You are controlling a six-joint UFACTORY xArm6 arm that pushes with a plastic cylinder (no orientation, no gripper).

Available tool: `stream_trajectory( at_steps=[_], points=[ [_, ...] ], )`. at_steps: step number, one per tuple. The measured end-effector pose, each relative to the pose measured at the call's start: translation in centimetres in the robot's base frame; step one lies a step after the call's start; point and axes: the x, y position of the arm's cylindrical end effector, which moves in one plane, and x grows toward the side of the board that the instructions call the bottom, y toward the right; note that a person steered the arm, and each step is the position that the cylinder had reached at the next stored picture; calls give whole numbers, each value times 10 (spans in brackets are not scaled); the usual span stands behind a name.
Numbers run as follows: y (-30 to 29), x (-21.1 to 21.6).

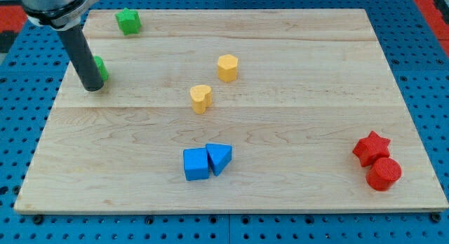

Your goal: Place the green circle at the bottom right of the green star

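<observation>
Where my tip [92, 87] meets the surface [295, 118], you see the green circle [101, 68] touching its right side, half hidden. The green star [128, 21] lies above-right, near the top edge. No gripper or writing shows.

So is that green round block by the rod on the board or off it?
On it. The green circle sits on the wooden board near the view's left edge, half hidden behind my tip, below the green star.
</observation>
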Motion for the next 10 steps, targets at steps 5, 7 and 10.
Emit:
stream_trajectory(
  at_steps=[5,7,10],
  points=[
    [-23,-31],
    [-50,-27],
    [39,-88]
  ],
)
